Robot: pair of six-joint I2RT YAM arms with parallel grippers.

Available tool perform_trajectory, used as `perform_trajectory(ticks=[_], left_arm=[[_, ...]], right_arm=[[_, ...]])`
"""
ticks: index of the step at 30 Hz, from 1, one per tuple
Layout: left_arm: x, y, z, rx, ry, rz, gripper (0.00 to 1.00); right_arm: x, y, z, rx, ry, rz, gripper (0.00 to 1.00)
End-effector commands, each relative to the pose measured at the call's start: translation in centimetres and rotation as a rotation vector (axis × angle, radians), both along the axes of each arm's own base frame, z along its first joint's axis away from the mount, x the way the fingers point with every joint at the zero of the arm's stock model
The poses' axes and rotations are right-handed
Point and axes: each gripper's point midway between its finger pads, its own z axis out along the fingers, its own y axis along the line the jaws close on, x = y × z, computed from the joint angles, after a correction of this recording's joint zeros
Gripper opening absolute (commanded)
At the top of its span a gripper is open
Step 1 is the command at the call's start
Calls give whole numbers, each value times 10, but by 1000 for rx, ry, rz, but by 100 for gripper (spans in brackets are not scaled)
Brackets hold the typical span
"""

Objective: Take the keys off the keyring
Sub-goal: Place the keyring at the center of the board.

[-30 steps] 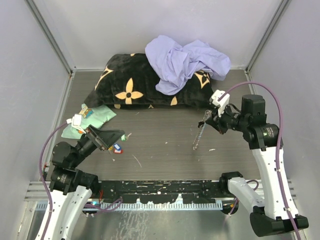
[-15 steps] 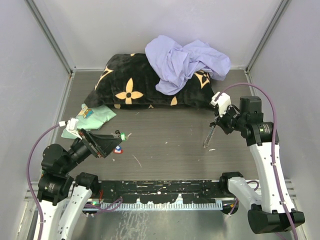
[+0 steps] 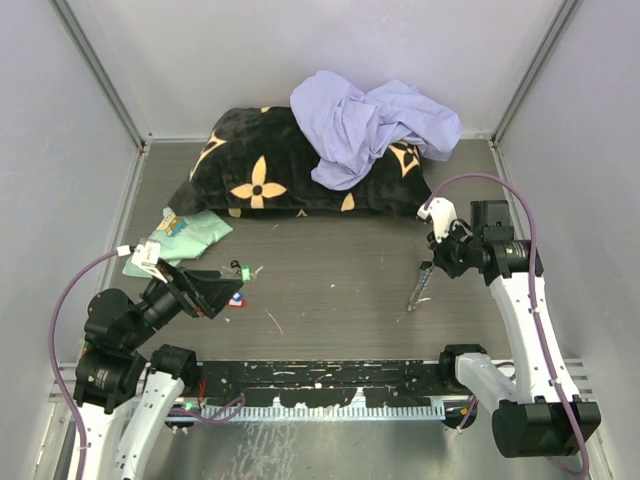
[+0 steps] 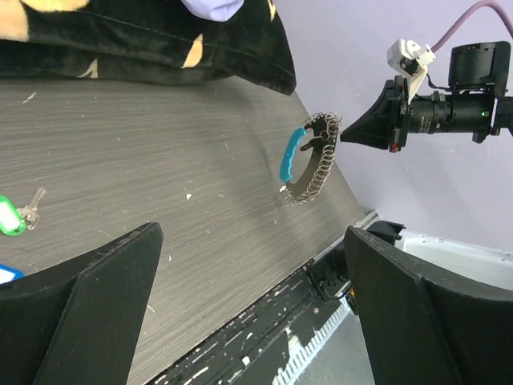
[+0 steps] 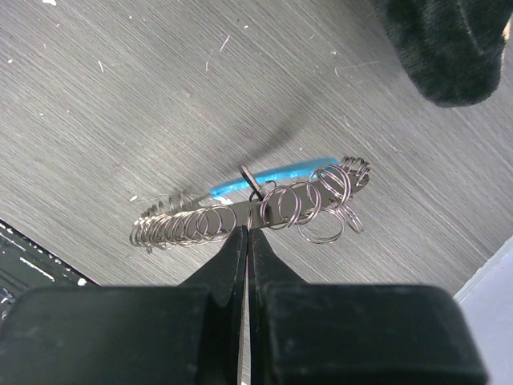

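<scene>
The keyring (image 3: 421,286), a loop of silver chain rings with a light-blue crescent, hangs from my right gripper (image 3: 434,264), which is shut on its metal band. It shows from the side in the left wrist view (image 4: 309,164) and close up in the right wrist view (image 5: 272,208), with the shut gripper (image 5: 247,234) under it. A key with a green tag (image 3: 243,271) lies on the table, also seen in the left wrist view (image 4: 10,216). Red and blue tagged keys (image 3: 235,297) lie beside my open, empty left gripper (image 3: 230,288).
A black pillow with tan flowers (image 3: 270,165) lies at the back, with a lavender cloth (image 3: 370,120) piled on it. A mint-green cloth (image 3: 185,235) lies at the left. A black rail (image 3: 320,385) runs along the near edge. Grey walls close both sides.
My right gripper has carried the keyring to the right and nearer, and lower over the table. My left arm has drawn back to the left, away from the keys.
</scene>
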Motion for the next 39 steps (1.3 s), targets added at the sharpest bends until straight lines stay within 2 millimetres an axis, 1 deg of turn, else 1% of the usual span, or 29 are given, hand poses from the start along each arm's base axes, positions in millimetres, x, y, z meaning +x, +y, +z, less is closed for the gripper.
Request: perform_trajectory(ticks=[1, 7, 12, 19, 28, 37, 39], left_arm=[[2, 4, 19, 18, -126, 21, 98], [9, 2, 19, 19, -160, 17, 98], [9, 3, 16, 29, -164, 18, 98], [9, 3, 14, 34, -155, 16, 98], [12, 2, 11, 35, -145, 15, 98], [16, 1, 9, 35, -133, 16, 98], [18, 2, 6, 39, -127, 23, 98]], right_arm=[[14, 1, 2, 22, -36, -9, 5], [18, 2, -7, 32, -4, -5, 5], [23, 4, -10, 42, 15, 3, 6], [34, 14, -15, 87, 54, 29, 7], [50, 18, -21, 112, 59, 36, 9], [60, 23, -24, 136, 65, 50, 9], [62, 23, -27, 139, 74, 52, 9]])
